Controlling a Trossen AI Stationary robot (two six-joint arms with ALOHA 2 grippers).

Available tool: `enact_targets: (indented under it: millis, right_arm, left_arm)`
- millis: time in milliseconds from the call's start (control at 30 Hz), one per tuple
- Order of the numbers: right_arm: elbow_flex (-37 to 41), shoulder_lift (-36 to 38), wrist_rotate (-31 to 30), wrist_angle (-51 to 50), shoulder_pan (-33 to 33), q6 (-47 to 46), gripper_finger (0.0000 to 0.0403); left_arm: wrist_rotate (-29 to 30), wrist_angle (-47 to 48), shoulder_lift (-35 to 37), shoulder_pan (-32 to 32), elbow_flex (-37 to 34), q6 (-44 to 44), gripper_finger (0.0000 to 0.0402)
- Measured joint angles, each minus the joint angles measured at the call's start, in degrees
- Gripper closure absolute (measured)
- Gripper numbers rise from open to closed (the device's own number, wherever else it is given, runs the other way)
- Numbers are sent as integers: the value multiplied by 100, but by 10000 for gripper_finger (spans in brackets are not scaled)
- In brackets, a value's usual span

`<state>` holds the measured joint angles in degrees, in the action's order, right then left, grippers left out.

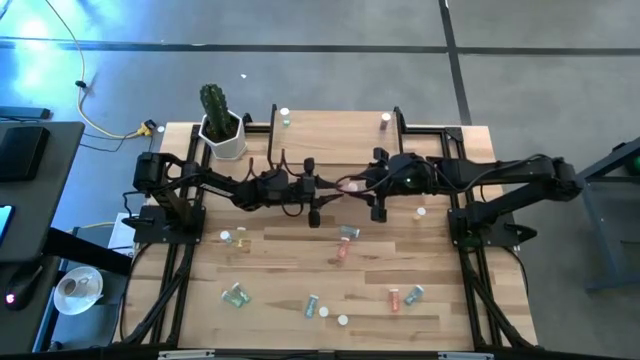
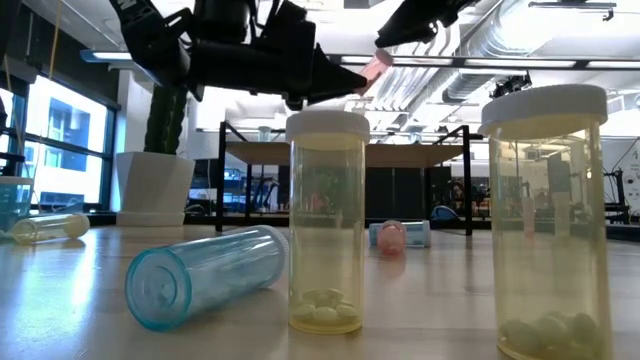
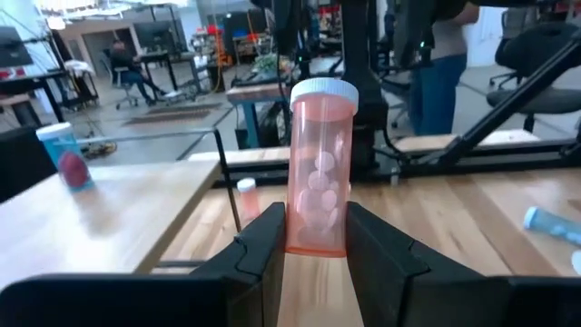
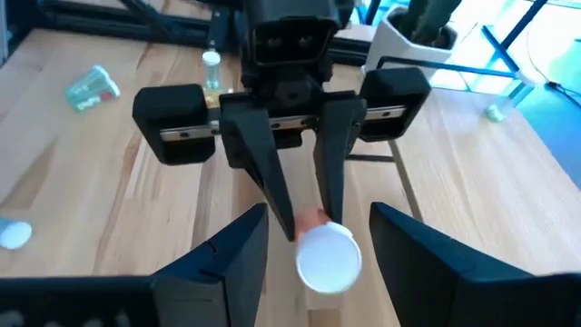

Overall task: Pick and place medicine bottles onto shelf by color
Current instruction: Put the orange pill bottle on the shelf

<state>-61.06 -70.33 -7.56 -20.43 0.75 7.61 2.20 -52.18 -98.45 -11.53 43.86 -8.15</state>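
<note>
Medicine bottles lie scattered over the worktop [image 1: 300, 265], some upright, some on their sides; one pink bottle [image 3: 318, 173] is off the surface, up in the air above the middle of the worktop, between the two arms. The left pincer [image 3: 313, 238] pinches it by the lower body, fingers pressed flat on opposite sides, white cap pointing away from the wrist. The right pincer [image 4: 313, 238] faces it from the other side, fingers spread to either side of the cap end, not touching as far as I can tell.

Handling, judged: thin clear plastic, rigid, very light; only a few white pills show inside the pink bottle, so the weight is small. The wall is smooth and round, so likely to slip or roll if gripped off-centre. Best hold is across the mid-body, square to the axis; the cap is wider and offers a lip to stop sliding.

The shelf [image 1: 335, 125] stands at the far edge, holding two small bottles.

Labels: none visible on any bottle; no writing legible.
</note>
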Motion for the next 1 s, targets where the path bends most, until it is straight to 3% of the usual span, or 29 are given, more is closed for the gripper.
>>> enact_targets:
  millis: [633,1000]
  right_arm:
    - [0,25,-75,-58,74,-122,221]
    - [0,25,-76,-115,76,-118,277]
  left_arm:
    - [20,-175,0,109,205,-298,309]
    - [227,-173,0,111,208,-456,309]
